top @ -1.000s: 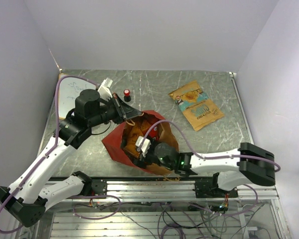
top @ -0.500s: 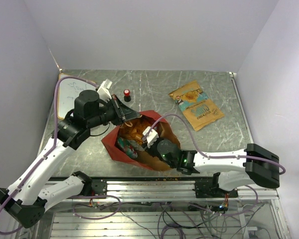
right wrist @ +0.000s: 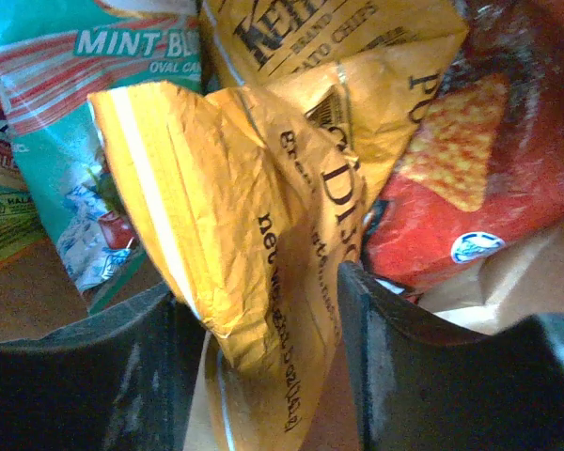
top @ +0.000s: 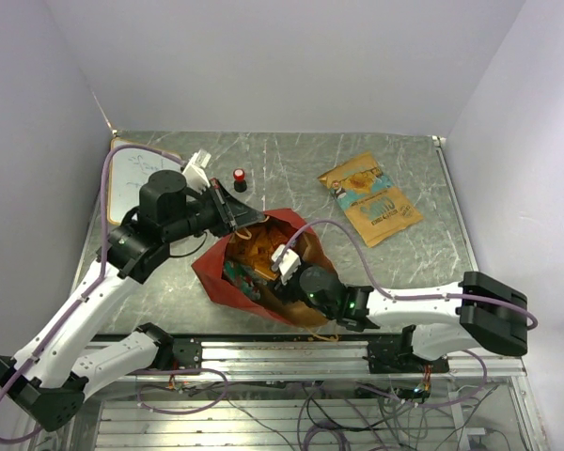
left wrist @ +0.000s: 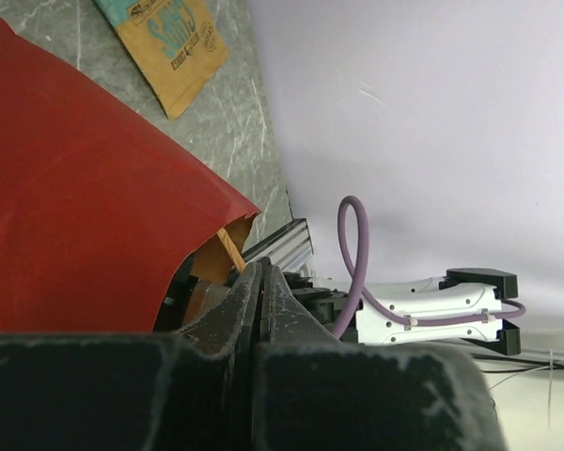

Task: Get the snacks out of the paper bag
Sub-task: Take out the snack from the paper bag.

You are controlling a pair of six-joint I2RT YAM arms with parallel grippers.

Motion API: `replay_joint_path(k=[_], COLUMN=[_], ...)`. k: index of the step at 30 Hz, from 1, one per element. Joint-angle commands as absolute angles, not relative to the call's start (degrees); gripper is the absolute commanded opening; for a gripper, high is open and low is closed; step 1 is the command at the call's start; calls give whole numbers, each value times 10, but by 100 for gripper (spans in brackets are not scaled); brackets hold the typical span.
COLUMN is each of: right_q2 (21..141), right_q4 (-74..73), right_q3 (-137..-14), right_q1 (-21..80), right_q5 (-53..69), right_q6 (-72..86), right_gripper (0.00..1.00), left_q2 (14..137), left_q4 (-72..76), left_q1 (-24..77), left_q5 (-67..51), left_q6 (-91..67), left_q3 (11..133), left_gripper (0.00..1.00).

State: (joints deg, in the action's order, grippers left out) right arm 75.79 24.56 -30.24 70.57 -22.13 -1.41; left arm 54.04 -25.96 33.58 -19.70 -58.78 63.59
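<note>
Snacks in paper bag — several, seemingly.

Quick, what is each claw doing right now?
Left claw: closed, pinching the large red paper bag at its rim.
Right claw: closing on a crinkly yellow foil snack packet inside the bag.

The right gripper has slid to the right inside the big red paper bag, away from the bag's left side. The spot the arm used to cover now shows a shiny green-blue packet. The arm's black elbow block has swung a little further right.
</note>
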Motion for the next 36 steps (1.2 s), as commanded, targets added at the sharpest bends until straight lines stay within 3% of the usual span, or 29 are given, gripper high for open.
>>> replay_joint_path(k=[1, 6, 8, 20, 36], right_q2=[775, 744, 722, 578, 575], right_q4=[251, 146, 112, -114, -434], right_q3=[-322, -366, -379, -522, -946], right_q1=[704, 705, 704, 704, 704], right_q5=[-199, -184, -182, -210, -290], right_q6=[-9, 25, 42, 150, 239], right_gripper=[46, 8, 0, 0, 0], left_q2=[549, 546, 541, 528, 583], left_q4=[-248, -253, -256, -382, -412], left_q1=[341, 341, 341, 341, 341], left_q5=[-214, -198, -186, -43, -16], left_q6=[-577, -582, -589, -550, -502], left_q3=[659, 653, 652, 721, 779], left_gripper=[7, 7, 7, 7, 7])
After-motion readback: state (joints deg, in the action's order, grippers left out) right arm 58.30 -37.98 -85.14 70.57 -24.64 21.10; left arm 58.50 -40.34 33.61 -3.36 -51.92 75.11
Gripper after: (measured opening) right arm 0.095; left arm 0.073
